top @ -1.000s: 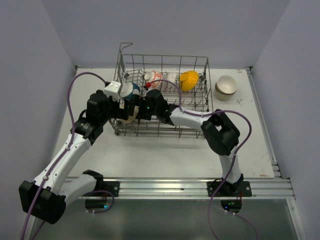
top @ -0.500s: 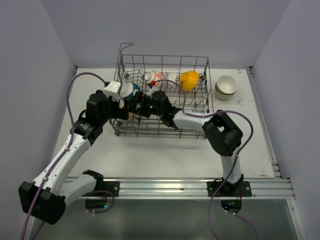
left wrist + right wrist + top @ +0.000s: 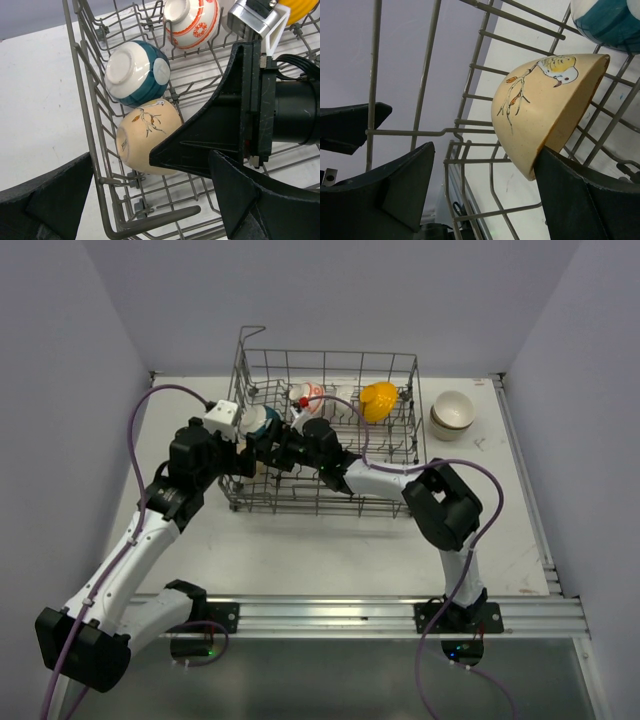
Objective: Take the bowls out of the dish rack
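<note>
Since a second ago the right arm has pushed deeper toward the left wall of the dish rack (image 3: pixel 330 365), and the left arm has hardly moved.

The right end effector (image 3: pixel 485 150) is released and spread wide. One finger (image 3: pixel 580 195) touches the rim of the cream bowl (image 3: pixel 545 110), and the other stands apart from its outer side. The left end effector (image 3: pixel 151 165) is also released and grips nothing. In the left wrist view, the rack's near-left corner lies between its fingers.

The cream bowl lies tilted in that corner, close to the left wall wires and the teal-and-white bowl (image 3: pixel 137 72) behind it. The red-patterned bowl (image 3: pixel 192 20) and the yellow bowl (image 3: pixel 378 400) sit farther back in the rack. A stack of bowls (image 3: pixel 452 412) stands on the desk (image 3: pixel 330 540), just right of the rack.
</note>
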`<state>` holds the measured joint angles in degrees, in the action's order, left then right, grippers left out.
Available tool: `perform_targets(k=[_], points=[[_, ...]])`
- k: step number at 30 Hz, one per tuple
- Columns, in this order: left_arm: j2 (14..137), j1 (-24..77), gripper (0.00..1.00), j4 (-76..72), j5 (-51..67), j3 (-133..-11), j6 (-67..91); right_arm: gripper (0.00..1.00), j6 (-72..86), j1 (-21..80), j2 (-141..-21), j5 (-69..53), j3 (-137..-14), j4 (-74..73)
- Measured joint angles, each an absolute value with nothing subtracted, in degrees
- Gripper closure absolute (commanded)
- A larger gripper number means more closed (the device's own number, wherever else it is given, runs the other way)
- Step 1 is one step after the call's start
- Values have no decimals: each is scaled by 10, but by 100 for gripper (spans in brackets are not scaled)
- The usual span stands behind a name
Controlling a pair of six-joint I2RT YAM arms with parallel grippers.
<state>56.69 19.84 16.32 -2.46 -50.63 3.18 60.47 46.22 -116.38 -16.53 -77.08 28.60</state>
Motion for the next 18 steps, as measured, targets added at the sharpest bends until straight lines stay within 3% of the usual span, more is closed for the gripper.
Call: perform_targets(k=[4, 10, 18], points=[[566, 199, 0, 159, -26, -506, 32, 23, 609, 462, -1176, -176, -789, 283], [564, 199, 0, 155, -27, -506, 32, 39, 616, 462, -1195, -191, -818, 279], [564, 199, 0, 156, -26, -506, 23, 48, 625, 462, -1206, -207, -833, 280]])
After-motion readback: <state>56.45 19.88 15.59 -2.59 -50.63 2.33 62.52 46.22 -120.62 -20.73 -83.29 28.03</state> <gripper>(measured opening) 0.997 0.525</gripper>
